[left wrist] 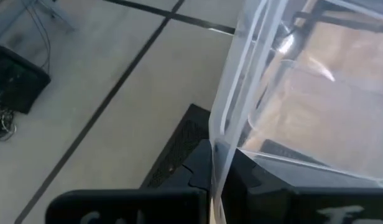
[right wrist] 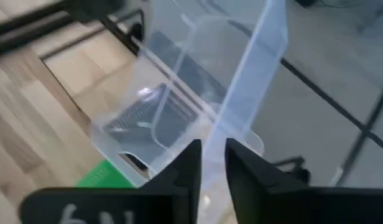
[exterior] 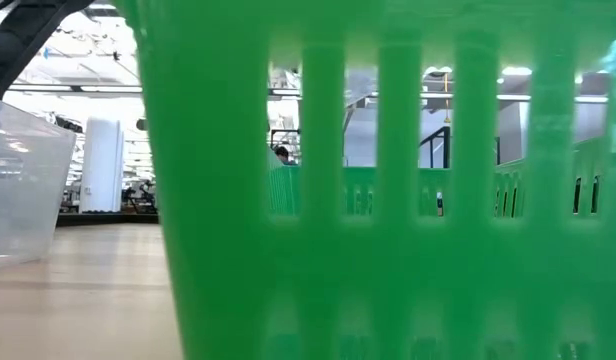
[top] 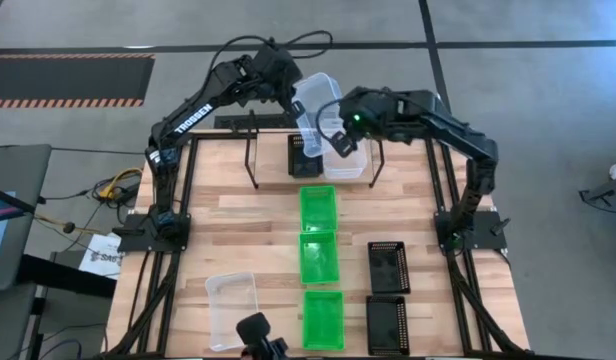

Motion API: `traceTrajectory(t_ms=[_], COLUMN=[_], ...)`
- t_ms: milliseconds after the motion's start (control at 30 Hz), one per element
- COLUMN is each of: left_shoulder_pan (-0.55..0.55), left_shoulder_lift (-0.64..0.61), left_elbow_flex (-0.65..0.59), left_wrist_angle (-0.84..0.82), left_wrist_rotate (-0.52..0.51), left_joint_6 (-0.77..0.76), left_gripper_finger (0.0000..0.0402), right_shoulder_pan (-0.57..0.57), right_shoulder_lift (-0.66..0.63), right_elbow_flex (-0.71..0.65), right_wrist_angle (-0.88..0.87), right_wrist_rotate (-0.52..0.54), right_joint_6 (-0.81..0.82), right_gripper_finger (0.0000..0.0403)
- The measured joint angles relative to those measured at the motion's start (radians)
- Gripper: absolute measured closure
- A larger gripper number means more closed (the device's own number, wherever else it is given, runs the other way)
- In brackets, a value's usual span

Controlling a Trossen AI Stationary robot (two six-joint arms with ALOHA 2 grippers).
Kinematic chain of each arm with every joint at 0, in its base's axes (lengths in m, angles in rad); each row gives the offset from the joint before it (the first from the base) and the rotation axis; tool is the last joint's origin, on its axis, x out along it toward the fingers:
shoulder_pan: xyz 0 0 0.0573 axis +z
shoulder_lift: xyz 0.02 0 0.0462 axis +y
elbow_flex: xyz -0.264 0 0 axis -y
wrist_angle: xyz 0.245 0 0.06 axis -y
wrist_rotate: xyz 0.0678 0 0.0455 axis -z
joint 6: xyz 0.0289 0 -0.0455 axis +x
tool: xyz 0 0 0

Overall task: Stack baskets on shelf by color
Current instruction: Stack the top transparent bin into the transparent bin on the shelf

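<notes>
High view is showing both arms reaching over the far edge of the table, above the shelf (top: 313,128). The left gripper (top: 296,104) is pinching the rim of a clear basket (top: 318,95) and holding it tilted in the air over the shelf's right part; in the left wrist view its fingers (left wrist: 241,180) are closing narrowly on that thin wall. The right gripper (top: 338,140) is opening around the wall of a second clear basket (top: 350,160), which is sitting at the shelf's right end; the right wrist view is showing the fingers (right wrist: 185,165) on either side of the translucent wall with only a slim gap. A black mesh basket (top: 306,155) is resting just left of that basket, on top of the shelf.

Three green baskets (top: 319,208) are lying in a line down the table's centre, running from the shelf toward the near edge. Two black baskets (top: 388,266) are lying to their right, one behind the other. A third clear basket (top: 232,308) is sitting at the near left. In the low view, the nearest green basket (exterior: 388,200) is filling most of the picture.
</notes>
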Motion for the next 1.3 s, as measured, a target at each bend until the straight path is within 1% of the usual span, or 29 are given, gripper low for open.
traceTrajectory(t_ms=[133,233,300,367,567,667,733,867,933,1000,1067,1133,1167,1200,1300], left_shoulder_pan=[0.011,0.014,0.013,0.012,0.013,0.013,0.012,0.011,0.009,0.007,0.005,0.001,-0.001,-0.004,-0.018], left_shoulder_lift=[0.022,0.039,0.043,0.043,0.043,0.041,0.04,0.04,0.04,0.04,0.04,0.04,0.04,0.04,0.04], left_elbow_flex=[0.0,-0.001,-0.001,-0.001,0.0,0.007,0.007,0.007,0.007,0.007,0.007,0.007,0.007,0.007,0.007], left_wrist_angle=[0.014,0.001,0.008,0.012,0.014,-0.004,-0.002,-0.013,-0.019,-0.026,-0.032,-0.034,-0.035,-0.033,-0.031], left_wrist_rotate=[0.005,0.039,0.058,0.067,0.055,0.049,0.058,0.054,0.053,0.053,0.053,0.054,0.05,0.041,0.021], left_joint_6=[0.013,0.025,0.026,0.026,0.027,0.026,0.027,0.026,0.026,0.025,0.026,0.03,0.036,0.044,0.085], left_gripper_finger=[0.0401,0.0401,0.0401,0.0401,0.0401,0.0401,0.0402,0.0401,0.0401,0.0401,0.0401,0.0401,0.0401,0.0401,0.0396], right_shoulder_pan=[-0.016,-0.029,-0.052,-0.065,-0.115,-0.134,-0.159,-0.168,-0.174,-0.179,-0.187,-0.188,-0.189,-0.192,-0.191], right_shoulder_lift=[0.011,0.024,0.028,0.046,0.094,0.124,0.132,0.155,0.164,0.167,0.17,0.168,0.167,0.167,0.167], right_elbow_flex=[0.001,0.002,-0.001,0.003,0.0,0.003,-0.001,0.0,0.002,0.002,0.001,0.001,0.001,0.001,0.001], right_wrist_angle=[0.09,0.096,0.08,0.1,0.081,0.09,0.065,0.059,0.061,0.049,0.038,0.03,0.03,0.035,0.029], right_wrist_rotate=[-0.036,-0.035,-0.036,-0.03,-0.041,-0.059,-0.087,-0.094,-0.098,-0.111,-0.127,-0.128,-0.121,-0.116,-0.116], right_joint_6=[-0.066,-0.076,-0.075,-0.071,-0.069,-0.069,-0.07,-0.07,-0.069,-0.054,-0.045,-0.041,-0.042,-0.043,-0.038], right_gripper_finger=[0.0275,0.0257,0.0248,0.0243,0.0239,0.0241,0.0243,0.0248,0.0254,0.0271,0.0307,0.0359,0.0379,0.0387,0.0393])
